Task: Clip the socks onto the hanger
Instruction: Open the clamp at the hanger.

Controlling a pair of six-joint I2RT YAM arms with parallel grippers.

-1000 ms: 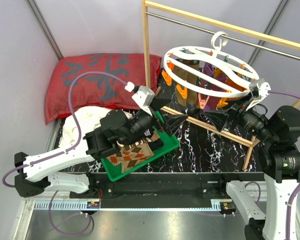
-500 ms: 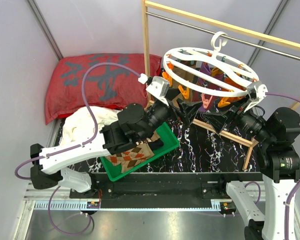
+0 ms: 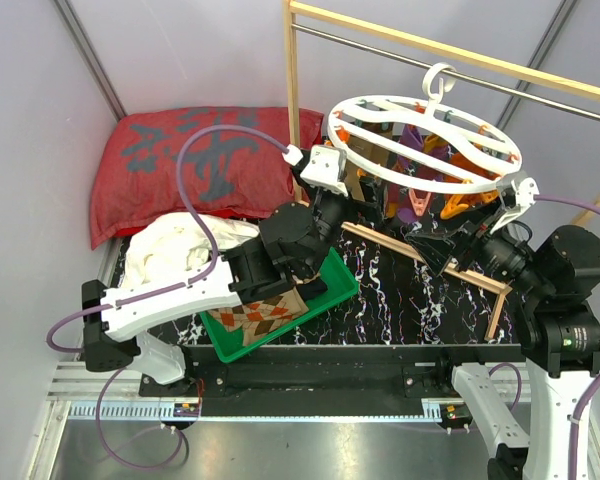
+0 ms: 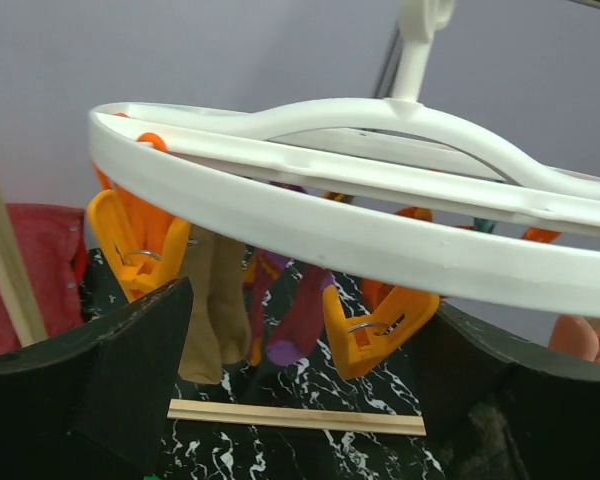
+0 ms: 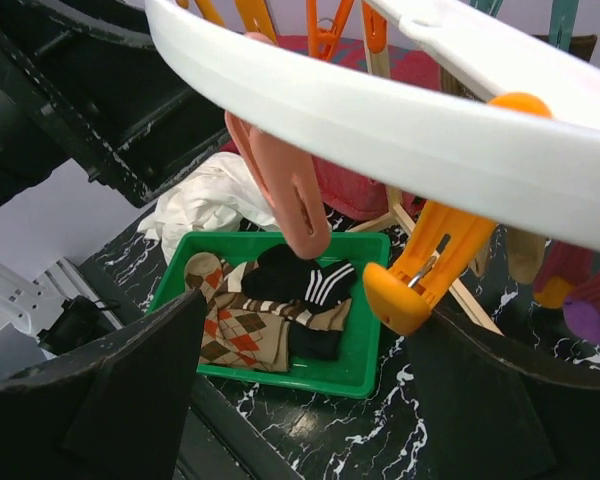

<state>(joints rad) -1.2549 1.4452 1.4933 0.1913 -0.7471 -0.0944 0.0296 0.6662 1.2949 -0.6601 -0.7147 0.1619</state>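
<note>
Hovering spread and empty, the left pincer [image 4: 305,330] and right pincer [image 5: 310,330] flank the hanger [image 4: 330,235]; the socks [image 5: 245,335] lie in a green tray [image 5: 280,238] on the worktop [image 3: 420,290].

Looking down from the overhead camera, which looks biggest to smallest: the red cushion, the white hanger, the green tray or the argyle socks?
1. red cushion, clearly largest.
2. white hanger and green tray: near alike and left unranked, since the hanger hangs closer to the camera and the left arm covers part of the tray.
3. argyle socks, smallest.
</note>
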